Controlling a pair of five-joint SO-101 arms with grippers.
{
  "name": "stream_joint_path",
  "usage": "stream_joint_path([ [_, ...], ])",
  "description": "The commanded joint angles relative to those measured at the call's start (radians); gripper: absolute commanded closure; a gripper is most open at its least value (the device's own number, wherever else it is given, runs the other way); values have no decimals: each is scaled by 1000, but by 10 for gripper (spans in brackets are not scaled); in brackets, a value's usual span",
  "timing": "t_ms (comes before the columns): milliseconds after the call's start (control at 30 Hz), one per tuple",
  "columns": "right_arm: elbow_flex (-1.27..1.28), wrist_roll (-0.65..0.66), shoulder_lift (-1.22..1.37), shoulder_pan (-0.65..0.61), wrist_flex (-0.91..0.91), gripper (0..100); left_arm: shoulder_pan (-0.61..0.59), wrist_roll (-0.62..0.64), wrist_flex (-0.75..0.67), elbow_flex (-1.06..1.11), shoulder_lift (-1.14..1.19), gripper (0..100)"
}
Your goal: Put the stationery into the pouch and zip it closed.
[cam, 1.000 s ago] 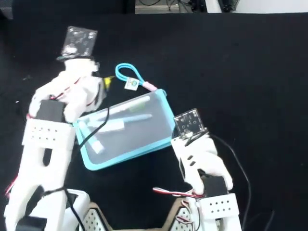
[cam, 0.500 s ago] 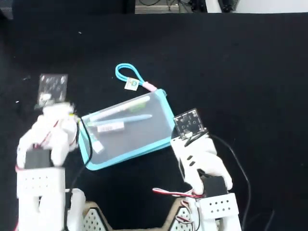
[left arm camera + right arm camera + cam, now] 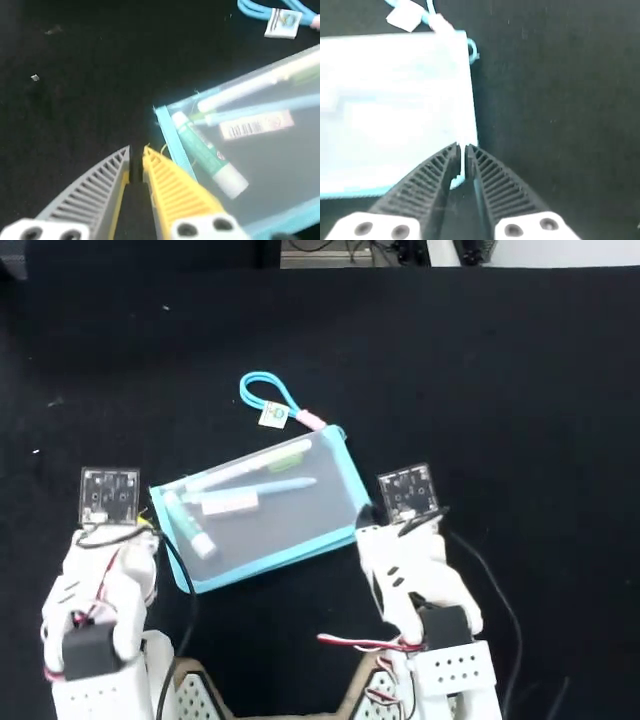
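as stationery (image 3: 243, 502) sits in the pouch (image 3: 300, 525), right jaws clamp its edge to steady it; left jaws together w/ nothing.

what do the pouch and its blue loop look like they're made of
The pouch looks like frosted, see-through soft plastic, probably vinyl: the pens and glue stick show through its face. Its light blue edging looks like fabric tape, though that's unclear. The loop seems a smooth blue cord, possibly silicone or plastic.
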Motion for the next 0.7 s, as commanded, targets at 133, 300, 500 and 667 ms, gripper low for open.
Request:
stream_joint_path([
  [133,-104,-61,-127,26,219,981,-2,-8,68,5,-38,946],
  [300,-76,-63,-268,23,290,981,54,-5,80,36,-41,963],
  [500,-38,-63,-255,26,269,983,62,132,66,73,-41,969],
  [667,-31,-63,-257,106,328,983,50,163,77,166,-41,970],
])
